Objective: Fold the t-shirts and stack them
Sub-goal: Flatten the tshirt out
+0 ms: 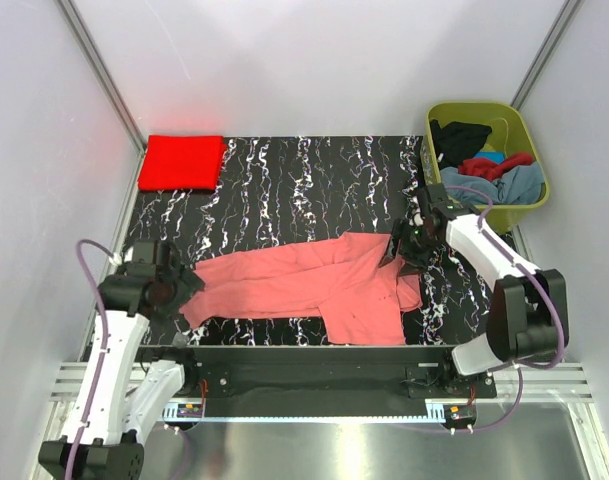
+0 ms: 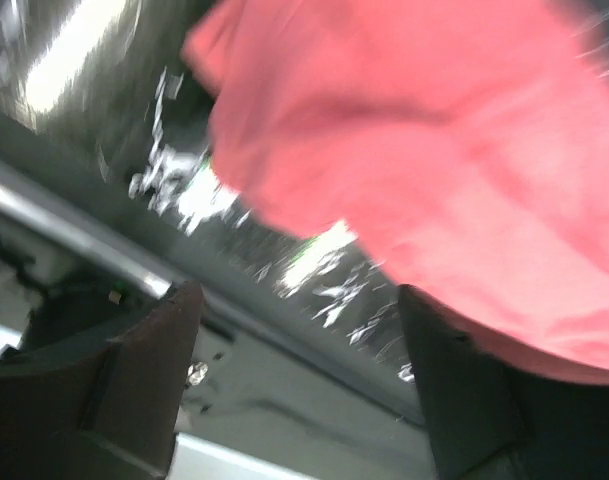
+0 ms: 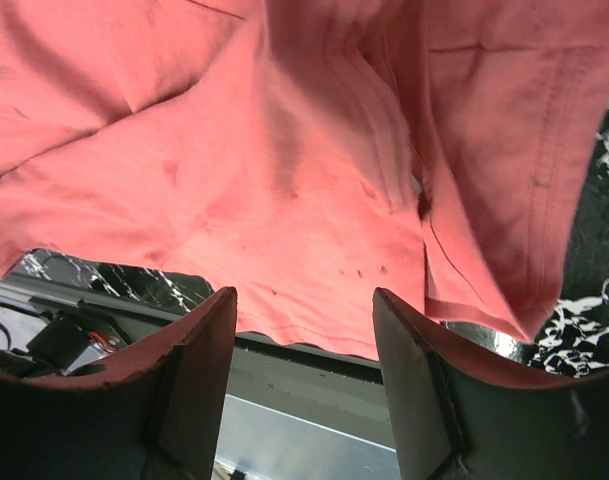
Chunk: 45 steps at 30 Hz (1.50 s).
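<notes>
Salmon-pink t-shirt (image 1: pixel 314 280) lies stretched across the table (image 1: pixel 284 190), creased and not yet spread flat for folding; left gripper (image 1: pixel 187 284) and right gripper (image 1: pixel 399 250) hover at its ends, fingers apart.

Counted: one salmon pink t-shirt (image 1: pixel 314 280) spread near centre, one bright red t-shirt (image 1: pixel 181 162) folded far left, one olive-green tub (image 1: pixel 439 115) far right holding one black cloth (image 1: pixel 461 138), one dark red cloth (image 1: pixel 492 166), one grey-blue cloth (image 1: pixel 521 186), plus two arms (image 1: pixel 112 350) (image 1: pixel 489 255).
</notes>
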Available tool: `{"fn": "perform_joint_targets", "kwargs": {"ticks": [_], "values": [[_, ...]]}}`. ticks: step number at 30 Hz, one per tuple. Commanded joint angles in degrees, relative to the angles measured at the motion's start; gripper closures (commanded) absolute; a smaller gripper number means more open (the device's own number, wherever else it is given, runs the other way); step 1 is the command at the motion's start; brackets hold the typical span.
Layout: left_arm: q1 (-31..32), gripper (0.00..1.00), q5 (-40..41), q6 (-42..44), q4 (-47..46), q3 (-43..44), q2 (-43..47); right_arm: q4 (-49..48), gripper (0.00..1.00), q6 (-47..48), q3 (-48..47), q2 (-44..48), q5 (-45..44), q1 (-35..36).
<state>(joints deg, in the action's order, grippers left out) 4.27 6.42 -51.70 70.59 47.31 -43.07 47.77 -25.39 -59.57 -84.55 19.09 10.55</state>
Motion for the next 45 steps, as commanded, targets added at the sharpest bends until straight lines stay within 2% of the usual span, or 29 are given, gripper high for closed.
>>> {"fn": "perform_joint_targets", "kwargs": {"ticks": [1, 3, 4, 5, 7, 12, 22, 29, 32, 36, 42, 45], "values": [[-0.32, 0.26, 1.09, 7.2, -5.97, 5.95, -4.54, -1.89, 0.36, 0.96, -3.44, -2.71, -2.13, 2.63], [-0.23, 0.32, -5.68, 8.98, -14.37, 4.56, -9.03, -2.33, 0.36, 0.26, -4.23, -5.35, -3.27, 4.12], [-0.06, 0.37, -10.58, 9.16, -16.25, 4.02, -14.62, -2.76, 0.36, -0.1, -4.93, -6.23, -4.05, 6.05], [0.38, 0.39, -11.94, 9.42, -19.32, 3.67, -17.55, -3.03, 0.36, -0.28, -5.29, -8.06, -5.37, 6.94], [1.96, 0.42, -12.65, 9.95, -21.18, 4.28, -25.35, -3.64, 0.38, -0.8, -6.25, -10.27, -6.52, 8.95], [3.02, 0.44, -11.78, 11.36, -27.59, 5.77, -35.84, -6.28, 0.46, -1.33, -7.57, -16.07, -9.77, 9.84], [2.58, 0.44, -12.04, 13.11, -31.12, 14.12, -58.68, -7.07, 0.44, -0.46, -16.61, -25.74, -14.52, 10.02], [0.91, 0.45, -13.01, 15.31, -30.69, 26.31, -66.88, -1.2, 0.39, 4.9, -28.92, -34.96, -21.28, 9.84], [0.82, 0.44, -10.99, 17.51, -28.58, 32.21, -67.24, 3.2, 0.35, 7.19, -35.95, -37.52, -22.69, 9.84], [0.65, 0.39, -7.83, 18.74, -27.96, 32.41, -61.36, 6.02, 0.29, 6.41, -39.83, -35.25, -22.26, 9.85], [-1.19, 0.37, -8.17, 16.38, -27.52, 20.91, -40.72, 7.43, 0.21, 6.75, -34.84, -25.5, -16.38, 9.85], [-3.65, 0.37, -11.07, 11.72, -27.43, 12.65, -25.72, 6.29, 0.19, 6.93, -30.1, -19.7, -11.55, 9.93]]}}
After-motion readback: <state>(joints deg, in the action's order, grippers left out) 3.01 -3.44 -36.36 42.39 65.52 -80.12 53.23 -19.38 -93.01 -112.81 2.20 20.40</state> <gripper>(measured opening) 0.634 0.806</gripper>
